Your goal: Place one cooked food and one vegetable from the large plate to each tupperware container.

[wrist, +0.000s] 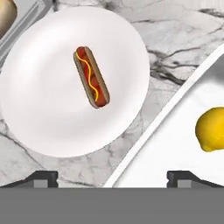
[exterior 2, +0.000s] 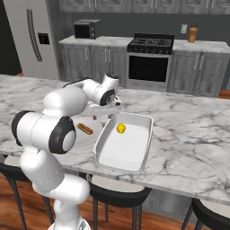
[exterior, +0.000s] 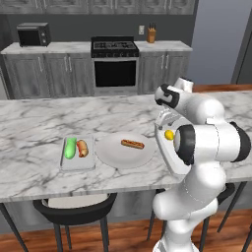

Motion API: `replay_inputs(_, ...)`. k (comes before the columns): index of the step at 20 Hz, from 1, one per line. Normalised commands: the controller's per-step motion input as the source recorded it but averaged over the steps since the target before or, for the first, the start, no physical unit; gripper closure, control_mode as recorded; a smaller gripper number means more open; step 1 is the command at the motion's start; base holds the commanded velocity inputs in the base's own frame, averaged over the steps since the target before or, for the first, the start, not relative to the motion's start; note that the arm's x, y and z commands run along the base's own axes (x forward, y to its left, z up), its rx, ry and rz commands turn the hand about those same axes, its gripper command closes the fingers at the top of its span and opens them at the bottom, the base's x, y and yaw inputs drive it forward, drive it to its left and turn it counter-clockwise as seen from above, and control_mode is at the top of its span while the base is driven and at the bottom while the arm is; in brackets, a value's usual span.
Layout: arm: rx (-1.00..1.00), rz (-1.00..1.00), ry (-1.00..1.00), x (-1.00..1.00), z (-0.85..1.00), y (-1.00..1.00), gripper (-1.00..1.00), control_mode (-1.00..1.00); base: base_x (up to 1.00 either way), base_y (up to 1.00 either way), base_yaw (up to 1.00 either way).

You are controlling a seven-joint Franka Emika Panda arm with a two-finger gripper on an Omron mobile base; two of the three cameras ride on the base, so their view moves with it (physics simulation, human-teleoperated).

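Two dark fingertips (wrist: 41,176) stand at the bottom of the hand view, far apart, one at lower left and one at lower right, with nothing between them: the gripper (wrist: 112,178) is wide open and holds nothing. It hangs over the marble counter (wrist: 175,43), above the gap between plate and large tray.

Above the fingertips, the round plate (wrist: 52,109) takes up the left and centre of the hand view. One hot dog (wrist: 91,77) with a yellow mustard line lies on it, a little above the middle, slanting from upper left to lower right. At the right edge, the large tray (wrist: 166,144) comes in diagonally, its rim just beside the plate. A yellow lemon-like vegetable (wrist: 211,129) rests inside it, at the right edge of the frame.

From the left base camera, the plate (exterior: 118,155) sits at centre frame with the hot dog (exterior: 132,144) on it. Just left of it is the small tray (exterior: 77,162), holding a green vegetable (exterior: 70,148) and a second hot dog (exterior: 82,148) side by side. Right of the plate, the large tray (exterior: 165,152) is partly hidden by the arm; the yellow piece (exterior: 169,134) shows in it.

From the right base camera, the large tray (exterior 2: 121,152) lies at centre, the yellow piece (exterior 2: 121,128) near its far end, and the plate (exterior 2: 87,137) shows at its left behind the arm, with the hot dog (exterior 2: 85,129).
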Motion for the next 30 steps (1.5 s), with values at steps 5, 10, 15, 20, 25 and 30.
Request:
replay_inputs(5, 0.01, 0.00, 0.07, -0.10, 0.17, 0.86, -1.00, -1.00, 0.00, 0.00, 0.00)
replay_inputs(10, -0.05, 0.08, 0.03, -0.12, -0.04, 0.74, -1.00, -1.00, 0.00, 0.00, 0.00)
replay_inputs(15, -0.19, 0.15, 0.03, 0.16, -0.30, 0.34, -1.00, -1.00, 0.00, 0.00, 0.00)
replay_inputs(20, -0.14, 0.18, 0.04, 0.38, -0.27, 0.08, -1.00, -1.00, 0.00, 0.00, 0.00)
replay_inputs(25, 0.00, 0.15, 0.02, 0.37, -0.28, 0.03, -1.00, -1.00, 0.00, 0.00, 0.00)
replay_inputs(30, 0.00, 0.07, 0.00, 0.44, -0.35, 0.00, -1.00, -1.00, 0.00, 0.00, 0.00)
